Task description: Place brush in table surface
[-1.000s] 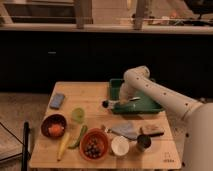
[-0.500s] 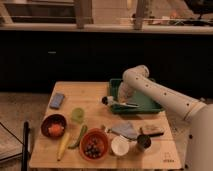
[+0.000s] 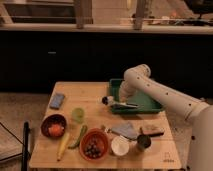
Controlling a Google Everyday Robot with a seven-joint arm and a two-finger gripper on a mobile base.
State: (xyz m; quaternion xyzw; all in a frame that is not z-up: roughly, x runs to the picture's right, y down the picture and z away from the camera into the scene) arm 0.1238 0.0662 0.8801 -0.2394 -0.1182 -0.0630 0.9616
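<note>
The brush [image 3: 125,105] lies across the front left corner of the green tray [image 3: 146,101], its thin pale handle pointing right and its dark end [image 3: 105,100] sticking out over the table surface [image 3: 87,95]. My gripper [image 3: 117,102] reaches down from the white arm on the right and is shut just above the brush near that end.
On the table surface are a blue sponge [image 3: 57,100], a green cup [image 3: 77,114], a red bowl [image 3: 54,125], a banana [image 3: 63,145], an orange bowl of dark fruit [image 3: 94,144], a white cup [image 3: 120,145], a metal cup [image 3: 144,142] and a grey cloth [image 3: 125,130].
My gripper has risen slightly at the tray's front left corner and closed just above the brush. The arm has barely shifted otherwise.
</note>
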